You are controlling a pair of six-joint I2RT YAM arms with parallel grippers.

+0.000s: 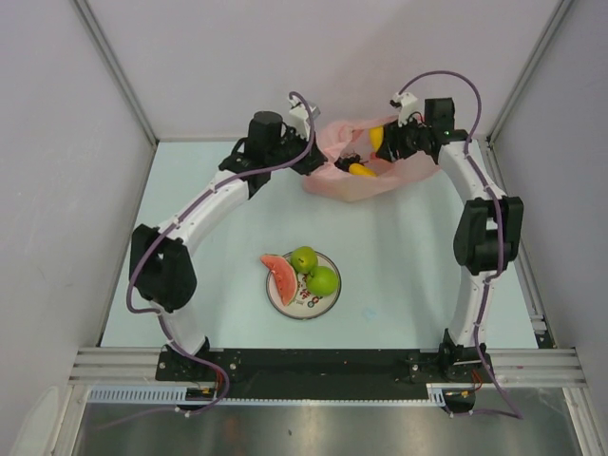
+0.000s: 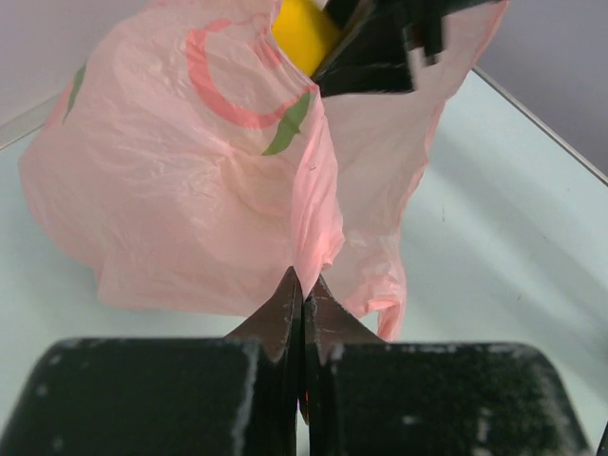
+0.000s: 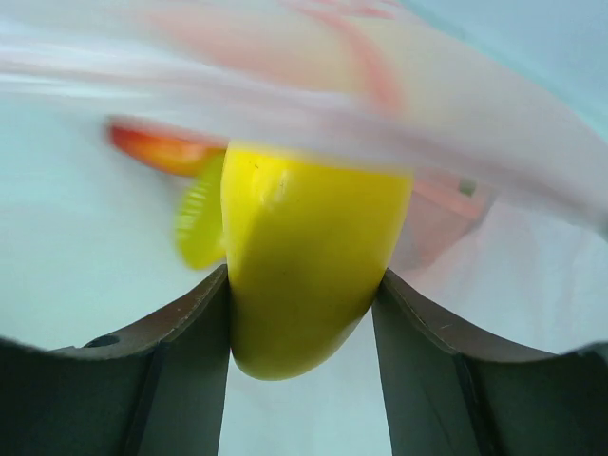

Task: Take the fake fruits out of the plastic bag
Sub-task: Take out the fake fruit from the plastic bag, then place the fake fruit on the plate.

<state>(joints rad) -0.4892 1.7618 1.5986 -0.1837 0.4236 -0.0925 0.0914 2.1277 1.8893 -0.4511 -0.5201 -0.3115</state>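
Your left gripper point(image 2: 302, 285) is clenched on a fold of the pink plastic bag point(image 2: 190, 190). Its jaws are pressed flat together with the film pinched between the tips. Seen from above, this gripper point(image 1: 316, 163) sits at the left edge of the bag point(image 1: 342, 185), which lies at the far middle of the table point(image 1: 427, 247), close to the back wall.

Your right gripper point(image 3: 304, 285) is grasping a lemon point(image 3: 313, 209). Both fingers point(image 3: 180, 332) bear on its sides, and its lower end shows between them. From above, the lemon point(image 1: 377, 136) is at the far right part of the bag. Blurred pink film crosses just above it in the right wrist view, so you cannot tell whether it is clear of the bag. The left wrist view shows the lemon point(image 2: 302, 33) at the top of the bag, touching the black right gripper.

A long yellow fruit point(image 1: 361, 170) lies at the bag, between your two grippers. Behind the lemon, the right wrist view shows an orange-red piece point(image 3: 161, 147) and a ridged yellow-green piece point(image 3: 199, 223); both are too blurred to name.

At the near middle stands a white plate point(image 1: 306, 316). It carries a watermelon slice point(image 1: 278, 275) on its left side, a far green fruit point(image 1: 303, 258) and a near green fruit point(image 1: 323, 280), the two touching.
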